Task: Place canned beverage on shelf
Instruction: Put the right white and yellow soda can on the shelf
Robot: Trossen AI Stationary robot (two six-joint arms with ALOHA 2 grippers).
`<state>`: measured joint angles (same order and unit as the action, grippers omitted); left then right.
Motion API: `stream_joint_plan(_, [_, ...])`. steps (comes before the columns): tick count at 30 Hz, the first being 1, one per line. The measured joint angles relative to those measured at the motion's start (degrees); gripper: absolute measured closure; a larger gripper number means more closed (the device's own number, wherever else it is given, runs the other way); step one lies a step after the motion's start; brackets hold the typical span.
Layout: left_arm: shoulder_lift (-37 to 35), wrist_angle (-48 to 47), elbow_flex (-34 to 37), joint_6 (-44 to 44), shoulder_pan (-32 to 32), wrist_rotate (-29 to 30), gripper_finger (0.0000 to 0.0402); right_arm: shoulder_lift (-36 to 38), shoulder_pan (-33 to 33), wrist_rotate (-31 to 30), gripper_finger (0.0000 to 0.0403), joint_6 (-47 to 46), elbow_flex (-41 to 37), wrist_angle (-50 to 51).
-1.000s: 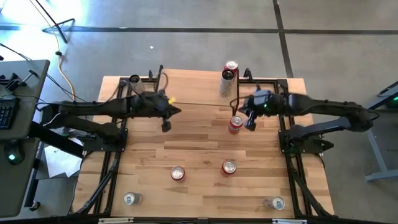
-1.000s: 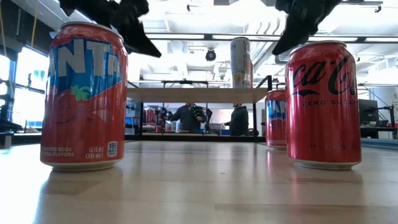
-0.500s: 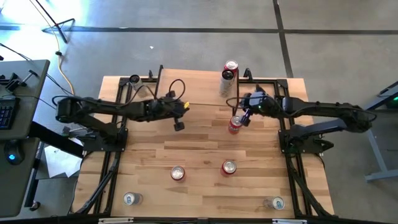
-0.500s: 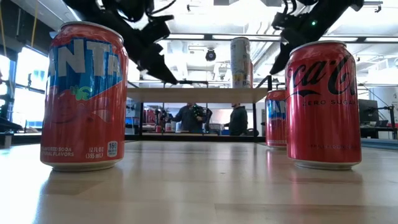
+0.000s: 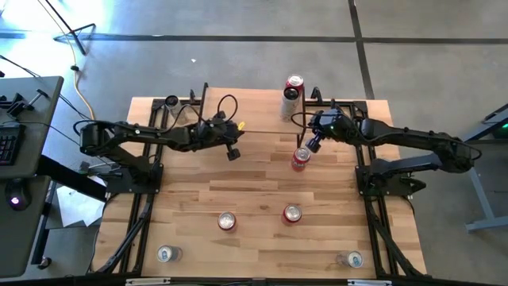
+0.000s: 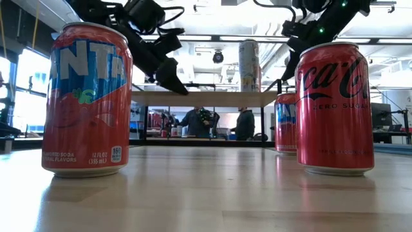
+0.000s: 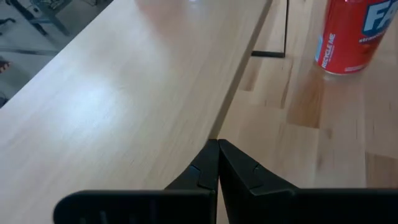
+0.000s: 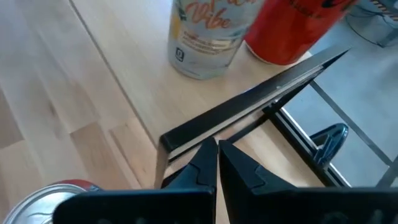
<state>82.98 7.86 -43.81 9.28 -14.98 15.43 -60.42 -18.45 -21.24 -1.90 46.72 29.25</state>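
The shelf (image 5: 258, 111) stands at the table's far side, its wooden top (image 7: 124, 93) on thin black legs. On its right end stand a pale can (image 8: 205, 37) and a red can (image 8: 292, 28). Another red can (image 5: 300, 159) stands on the table in front of the shelf's right end. My left gripper (image 5: 232, 153) hovers shut just in front of the shelf's near edge (image 7: 217, 146). Above and just beyond the table can, my right gripper (image 5: 307, 144) is shut and slants down beside the shelf's corner (image 8: 165, 140). Neither gripper holds anything.
A red Fanta can (image 6: 87, 100) and a Coke can (image 6: 335, 106) stand mid-table toward the near side. Two silver-topped cans (image 5: 165, 254) (image 5: 353, 259) stand by the near edge. One more can (image 5: 171, 102) stands at the far left. People show in the room beyond.
My left gripper has reached toward the table's right and sunk, coming close to the shelf's near edge. My right gripper has drawn slightly toward the far edge and tipped further down, over the red can on the table. The cans have kept still.
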Motion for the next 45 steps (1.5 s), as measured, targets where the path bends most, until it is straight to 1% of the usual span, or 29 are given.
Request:
stream_joint_plan(3, [-0.2,0.3,0.0,-0.1,0.0,-0.2,0.0401,0.1,0.1,0.2,0.0403,0.7,0.7,1.4])
stream_joint_plan(7, [-2.9,2.0,0.0,-0.2,1.5,0.3,0.0401,0.2,0.6,0.1,0.0403,0.6,4.5,3.6])
stream_joint_plan(12, [-6.6,1.8,0.0,-1.3,4.1,0.2,0.0401,-0.6,1.2,0.3,0.0403,2.1,6.1,-0.9])
stream_joint_plan(14, [-7.2,2.9,0.0,-2.0,5.0,-0.3,0.0401,-2.2,0.7,0.0,0.0403,2.4,6.1,-1.7])
stream_joint_plan(18, [-6.7,5.2,0.0,-4.1,5.6,-3.1,0.0401,-7.3,-0.1,-1.2,0.0403,3.4,6.0,-5.7])
stream_joint_plan(20, [-6.2,5.7,0.0,-4.3,5.7,-3.2,0.0401,-10.2,-0.1,-1.4,0.0403,3.9,6.0,-8.5])
stream_joint_plan(25, [-5.6,7.5,0.0,-4.3,5.6,-2.8,0.0401,-15.6,0.0,-5.2,0.0403,3.4,6.0,-15.4])
stream_joint_plan(28, [-5.6,8.8,0.0,-4.4,5.4,-2.8,0.0401,-17.6,0.0,-5.1,0.0403,3.4,5.9,-18.4])
stream_joint_plan(32, [-5.6,10.5,0.0,-4.8,4.7,-2.8,0.0401,-19.6,0.0,-3.4,0.0403,3.8,5.9,-22.7])
stream_joint_plan(34, [-5.6,11.1,0.0,-5.5,4.3,-2.8,0.0401,-19.9,0.0,-2.8,0.0403,4.8,6.0,-23.3])
stream_joint_plan(37, [-5.6,11.7,0.0,-6.2,3.7,-2.8,0.0401,-19.2,0.5,-2.8,0.0403,5.4,8.9,-18.0])
stream_joint_plan(42, [-5.6,11.6,0.0,-6.3,3.3,-2.8,0.0401,-18.2,0.4,-3.0,0.0403,5.1,15.8,-2.7])
stream_joint_plan(45, [-5.6,11.6,0.0,-6.7,3.3,-2.6,0.0401,-18.8,-0.7,-4.9,0.0403,5.0,16.9,-0.7])
